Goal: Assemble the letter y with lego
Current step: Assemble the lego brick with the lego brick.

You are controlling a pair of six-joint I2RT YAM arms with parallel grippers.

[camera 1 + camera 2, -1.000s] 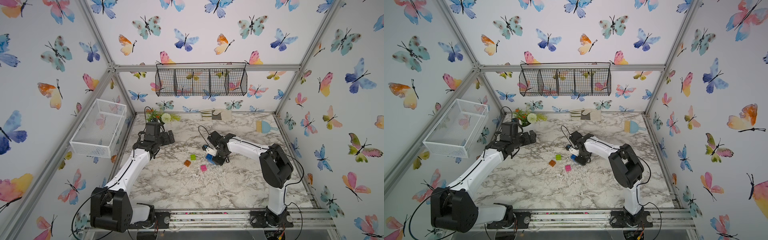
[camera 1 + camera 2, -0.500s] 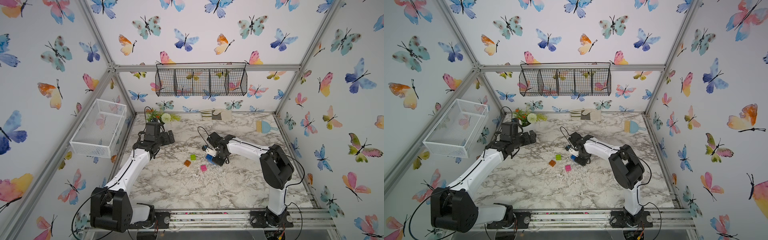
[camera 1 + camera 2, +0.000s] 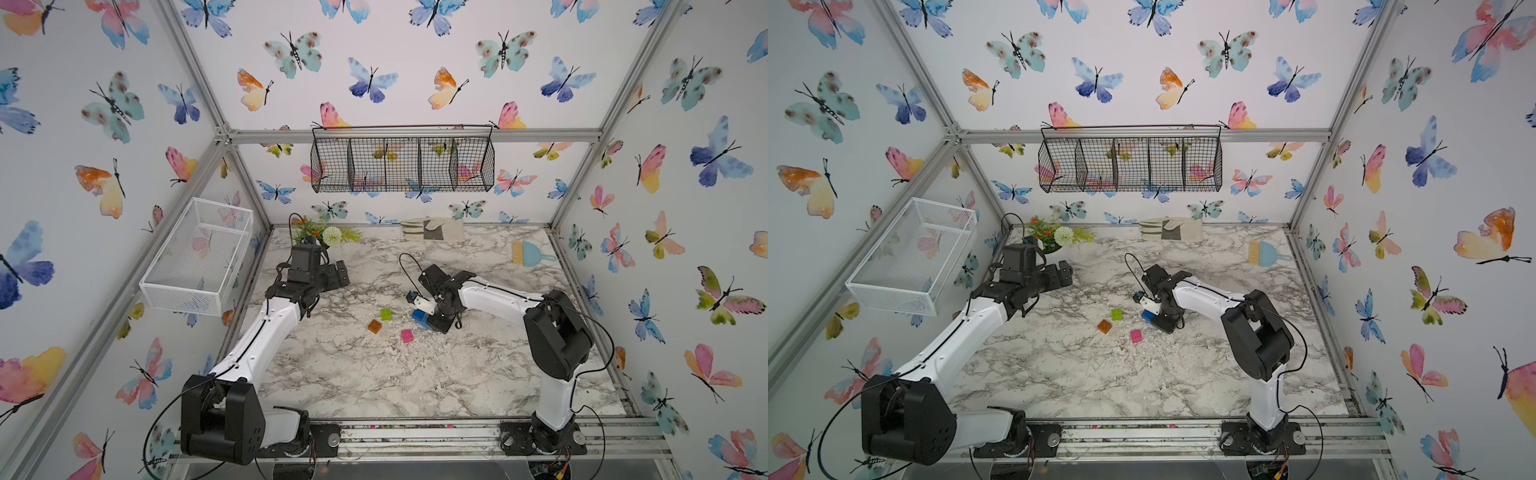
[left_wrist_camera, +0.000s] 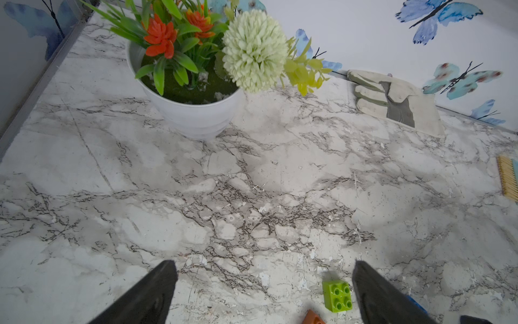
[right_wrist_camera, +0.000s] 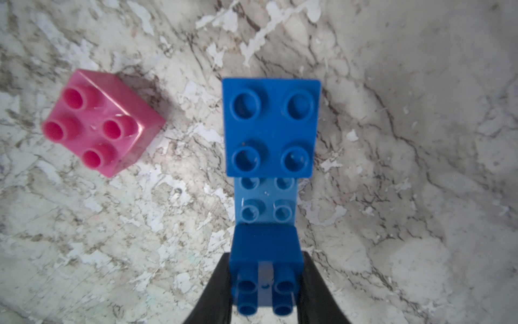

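From my station, the marble table (image 3: 374, 374) fills the cell floor. The left arm (image 3: 266, 332) stretches toward the back. Its left end effector (image 4: 263, 269) is released, jaws wide with nothing between them, above bare table near the flower pot (image 4: 193, 112). The right end effector (image 5: 265, 258) is down at mid-table, clenched on a square blue brick (image 5: 266, 244). That brick meets one end of the longer blue brick (image 5: 266, 202), which lies on the table; I cannot tell whether it is pressed home. A second square blue brick (image 5: 270, 127) sits on its other end. The pink brick (image 5: 103, 123) lies loose just beside this cluster. The lime green brick (image 3: 386, 314) and the translucent orange brick (image 3: 374, 326) lie further toward the left arm, near each other but apart
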